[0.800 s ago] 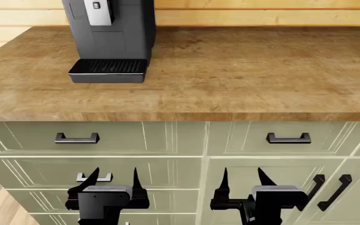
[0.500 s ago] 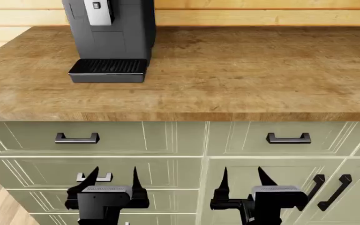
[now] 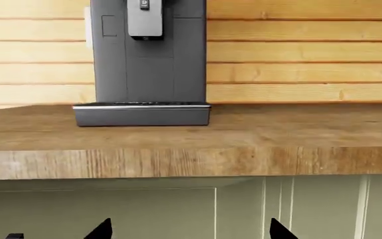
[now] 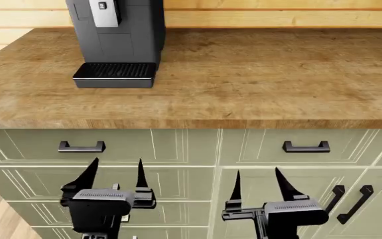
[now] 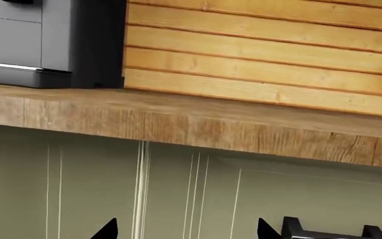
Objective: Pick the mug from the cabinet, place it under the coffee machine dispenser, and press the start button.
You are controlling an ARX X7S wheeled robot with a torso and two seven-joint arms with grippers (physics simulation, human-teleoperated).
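From my left wrist camera I see the coffee machine (image 3: 147, 59) standing on the wooden countertop (image 3: 244, 134), its dispenser (image 3: 144, 20) hanging over the drip tray (image 3: 141, 107). The space under the spout is bare. My left gripper (image 3: 189, 230) shows only as two dark fingertips set well apart, so it is spread and holds nothing.

From my head camera both arms hang low before the pale green cabinet fronts (image 4: 177, 149), below the counter's front edge. My left gripper (image 4: 115, 174) and right gripper (image 4: 260, 184) both have their fingers parted and empty. The mug is nowhere in sight; I judge it is behind one of the shut doors, and I cannot tell which. Two upright door handles (image 4: 353, 201) sit just right of my right gripper, and a drawer handle (image 4: 81, 146) sits above my left one.

From my right wrist camera I see the counter's edge (image 5: 244, 134), green panels beneath and a dark handle (image 5: 327, 231) near my parted right fingertips.

The step in hand is raising both open grippers. The overhanging counter edge is the thing to clear when lifting; the countertop right of the machine is open room
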